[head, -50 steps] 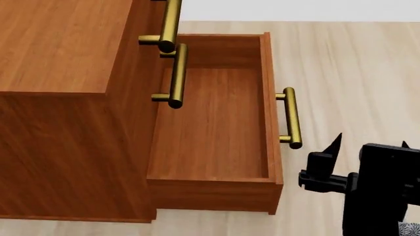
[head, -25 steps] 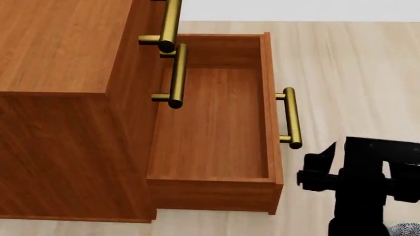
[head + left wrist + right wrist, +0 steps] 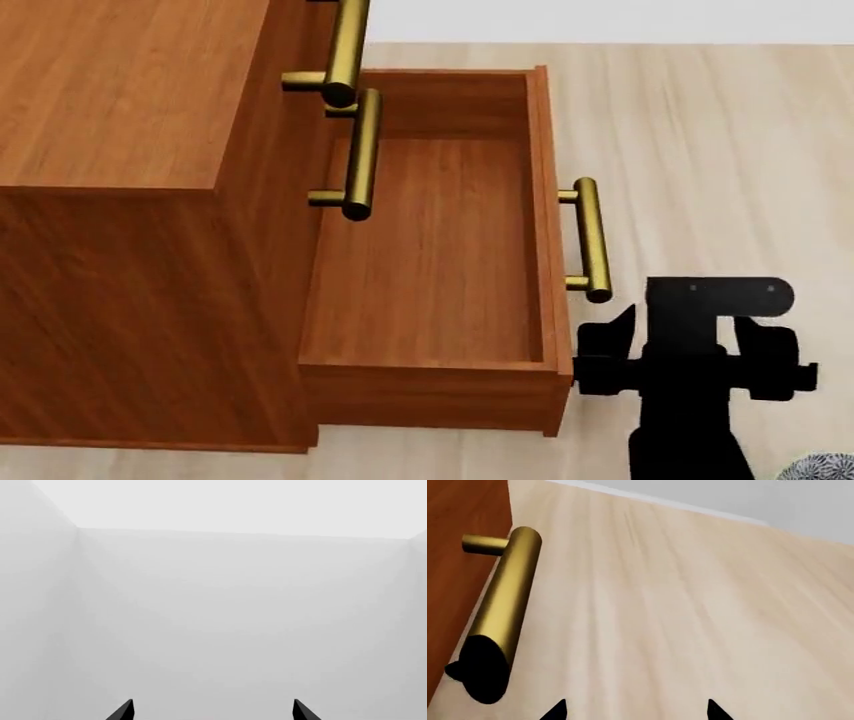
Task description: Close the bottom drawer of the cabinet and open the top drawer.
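Note:
The cabinet (image 3: 120,200) fills the left of the head view. Its bottom drawer (image 3: 427,250) is pulled far out and empty, with its brass handle (image 3: 587,240) on the front. The top drawer's handle (image 3: 344,45) and the middle drawer's handle (image 3: 360,155) lie against the cabinet face; both drawers look shut. My right gripper (image 3: 687,345) hovers just right of the bottom drawer's front, near the handle's near end. In the right wrist view my right gripper (image 3: 635,712) is open and empty, with the handle (image 3: 500,610) off to one side. My left gripper (image 3: 212,712) is open, facing a blank grey wall.
Pale wood floor (image 3: 721,150) spreads right of the cabinet. A grey patterned object (image 3: 821,467) shows at the bottom right corner of the head view. A white wall (image 3: 601,20) runs along the far edge.
My right gripper has moved left, closer to the bottom drawer's front and handle, and its wrist has turned. The bottom drawer has moved slightly in.

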### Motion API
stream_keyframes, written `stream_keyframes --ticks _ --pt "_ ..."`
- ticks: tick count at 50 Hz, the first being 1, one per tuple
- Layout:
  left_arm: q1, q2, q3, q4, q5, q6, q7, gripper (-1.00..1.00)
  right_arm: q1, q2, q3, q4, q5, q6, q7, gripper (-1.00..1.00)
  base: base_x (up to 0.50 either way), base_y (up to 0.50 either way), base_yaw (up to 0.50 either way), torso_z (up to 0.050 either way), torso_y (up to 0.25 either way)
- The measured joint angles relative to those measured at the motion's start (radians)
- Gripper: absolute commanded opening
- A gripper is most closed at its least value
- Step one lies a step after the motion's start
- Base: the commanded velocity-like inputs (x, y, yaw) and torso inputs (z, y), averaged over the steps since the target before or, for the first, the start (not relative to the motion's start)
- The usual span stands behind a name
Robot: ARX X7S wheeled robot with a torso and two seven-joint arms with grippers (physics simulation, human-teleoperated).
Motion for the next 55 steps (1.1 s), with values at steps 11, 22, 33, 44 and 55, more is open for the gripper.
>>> stream_keyframes --ticks 11,22,33,44,55 --pt "0.001 -0.004 0.001 -0.002 -0.004 0.005 -0.004 1.00 0.032 -0.026 -0.036 0.056 -0.012 -0.022 -0.038 1.00 0.00 0.00 0.00 0.000 0.000" --pt "0.001 -0.010 -0.005 0.001 -0.014 0.006 -0.010 1.00 0.046 -0.063 -0.072 0.080 -0.021 -0.040 -0.076 1.00 0.00 0.00 0.00 0.000 0.000" --pt "-0.006 -0.016 -0.008 0.005 -0.029 0.001 -0.019 1.00 0.052 -0.102 -0.108 0.084 -0.016 -0.051 -0.114 1.00 0.00 0.00 0.00 0.000 0.000" --pt "-0.009 -0.021 -0.006 0.007 -0.036 0.001 -0.025 1.00 0.067 -0.139 -0.147 0.090 -0.011 -0.058 -0.148 1.00 0.00 0.00 0.00 0.000 0.000" --pt "-0.008 -0.028 -0.010 0.007 -0.044 0.004 -0.029 1.00 0.097 -0.182 -0.187 0.132 -0.001 -0.077 -0.178 1.00 0.00 0.00 0.00 0.000 0.000"
